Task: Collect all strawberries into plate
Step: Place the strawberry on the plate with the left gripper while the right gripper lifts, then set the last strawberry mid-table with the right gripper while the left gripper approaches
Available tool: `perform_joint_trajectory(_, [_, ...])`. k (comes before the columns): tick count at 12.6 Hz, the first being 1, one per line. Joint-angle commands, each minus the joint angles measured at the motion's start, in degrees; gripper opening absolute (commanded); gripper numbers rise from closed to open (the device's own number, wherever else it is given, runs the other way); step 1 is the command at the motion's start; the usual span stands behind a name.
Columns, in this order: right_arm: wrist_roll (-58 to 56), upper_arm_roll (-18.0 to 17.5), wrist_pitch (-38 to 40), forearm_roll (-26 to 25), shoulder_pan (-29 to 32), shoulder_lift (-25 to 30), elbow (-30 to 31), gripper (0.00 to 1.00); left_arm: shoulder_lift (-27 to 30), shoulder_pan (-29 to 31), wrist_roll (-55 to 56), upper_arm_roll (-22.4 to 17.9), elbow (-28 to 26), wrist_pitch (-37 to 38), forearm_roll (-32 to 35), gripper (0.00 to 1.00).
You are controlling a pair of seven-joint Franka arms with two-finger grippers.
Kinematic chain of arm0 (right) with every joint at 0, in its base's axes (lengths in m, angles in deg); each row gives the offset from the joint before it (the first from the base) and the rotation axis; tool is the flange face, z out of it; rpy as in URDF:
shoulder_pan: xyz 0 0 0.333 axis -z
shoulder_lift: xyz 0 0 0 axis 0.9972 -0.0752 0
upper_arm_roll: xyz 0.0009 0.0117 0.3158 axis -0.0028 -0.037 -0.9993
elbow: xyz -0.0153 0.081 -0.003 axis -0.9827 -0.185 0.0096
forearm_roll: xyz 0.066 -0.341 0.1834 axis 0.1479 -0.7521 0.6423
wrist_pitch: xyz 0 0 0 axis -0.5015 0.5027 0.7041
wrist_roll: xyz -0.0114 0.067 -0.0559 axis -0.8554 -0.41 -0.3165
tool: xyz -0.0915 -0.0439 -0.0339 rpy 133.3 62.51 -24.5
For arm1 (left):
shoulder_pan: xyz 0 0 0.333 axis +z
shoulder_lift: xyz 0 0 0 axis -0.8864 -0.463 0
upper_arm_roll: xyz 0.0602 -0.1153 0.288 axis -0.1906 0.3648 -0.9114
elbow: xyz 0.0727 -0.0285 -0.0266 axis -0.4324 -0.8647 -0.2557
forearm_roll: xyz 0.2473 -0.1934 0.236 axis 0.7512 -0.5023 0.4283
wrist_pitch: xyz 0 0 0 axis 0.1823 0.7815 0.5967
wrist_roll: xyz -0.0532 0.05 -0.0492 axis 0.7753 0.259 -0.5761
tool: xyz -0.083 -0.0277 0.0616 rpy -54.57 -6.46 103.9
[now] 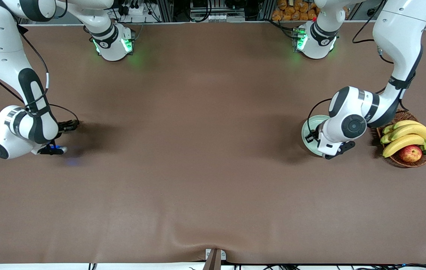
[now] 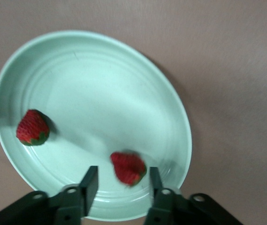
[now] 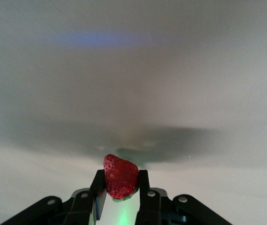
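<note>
Brown table [image 1: 197, 168] — mint plate [image 2: 100, 93], red strawberries [image 2: 32, 127]

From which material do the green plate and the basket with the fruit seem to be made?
The plate looks like glossy plastic or glazed ceramic: smooth, pale mint green, with soft reflections and faint moulded rings; which of the two cannot be told. The basket looks like woven wicker: brown, matt, with a braided rim beside the apple and bananas.

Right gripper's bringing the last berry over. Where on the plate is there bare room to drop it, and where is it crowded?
The plate is bare across its middle and the rim portion away from the left gripper. It is crowded where that open gripper hovers over one strawberry; another strawberry lies near the rim. The right gripper holds the third strawberry.
</note>
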Motion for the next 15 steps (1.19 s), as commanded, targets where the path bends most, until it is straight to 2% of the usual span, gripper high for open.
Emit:
perform_joint_trajectory(1, [2.4, -0.4, 7.4, -0.6, -5.5, 2.1, -7.9, 0.02, 3.1, 0.4, 0.2, 1.1, 2.8, 1.0, 0.1, 1.0])
perform_joint_trajectory(3, [7.9, -0.5, 10.3, 0.3, -10.7, 2.2, -12.5, 0.02, 3.4, 0.3, 0.2, 2.8, 7.8, 5.8, -0.4, 1.0])
perform_joint_trajectory(4, [9.7, -1.0, 10.3, 2.7, -14.0, 2.2, -13.3, 0.02, 3.3, 0.1, 0.2, 3.6, 10.7, 8.4, -0.7, 1.0])
perform_joint_trajectory(7, [15.0, -1.0, 9.3, 18.3, -22.4, 1.4, -14.0, 0.02, 3.2, -0.1, 0.2, 6.5, 17.4, 14.0, -1.4, 1.0])
perform_joint_trajectory(11, [15.8, -1.0, 2.7, 31.3, -32.4, -1.4, -14.0, 0.02, 3.2, -0.4, 0.6, 10.1, 21.0, 15.1, -1.3, 1.0])
perform_joint_trajectory(13, [15.9, -1.0, -1.4, 33.9, -36.5, -3.5, -14.0, 0.07, 3.3, -0.4, 0.7, 11.2, 23.1, 17.6, -1.3, 1.0])
perform_joint_trajectory(15, [19.1, -1.0, -6.3, 34.4, -40.2, -5.9, -14.0, 0.12, 3.3, -0.4, 0.9, 12.4, 25.1, 20.0, -1.3, 1.0])
